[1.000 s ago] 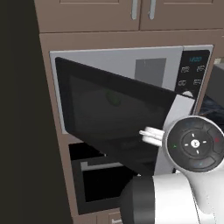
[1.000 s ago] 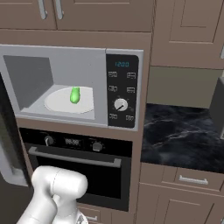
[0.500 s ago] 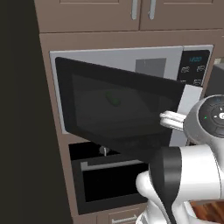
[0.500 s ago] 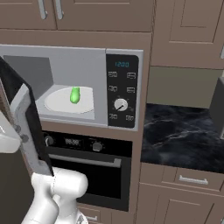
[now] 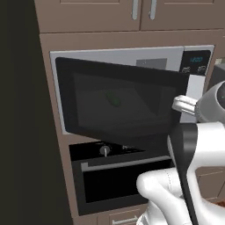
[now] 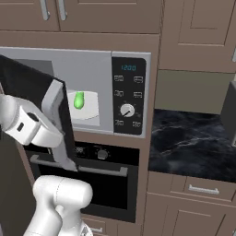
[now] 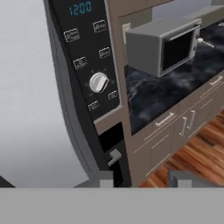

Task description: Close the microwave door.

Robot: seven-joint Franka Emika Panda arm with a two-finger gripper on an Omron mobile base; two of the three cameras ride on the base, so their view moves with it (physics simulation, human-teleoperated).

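The microwave (image 6: 92, 87), built in above a black oven (image 6: 101, 179), holds a green item (image 6: 79, 100) on its turntable (image 6: 90, 108). The microwave door (image 5: 118, 103) stands partly open, the gripper (image 5: 184, 104) at its free edge; whether the gripper grasps anything cannot be told.

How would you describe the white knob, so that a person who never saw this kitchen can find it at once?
Find the built-in silver-grey microwave set in the brown cabinet wall, above the black oven. On its right side is a tall black control panel with a blue clock display on top. The white knob sits in the panel's lower half: the one round, pale control among small flat buttons.
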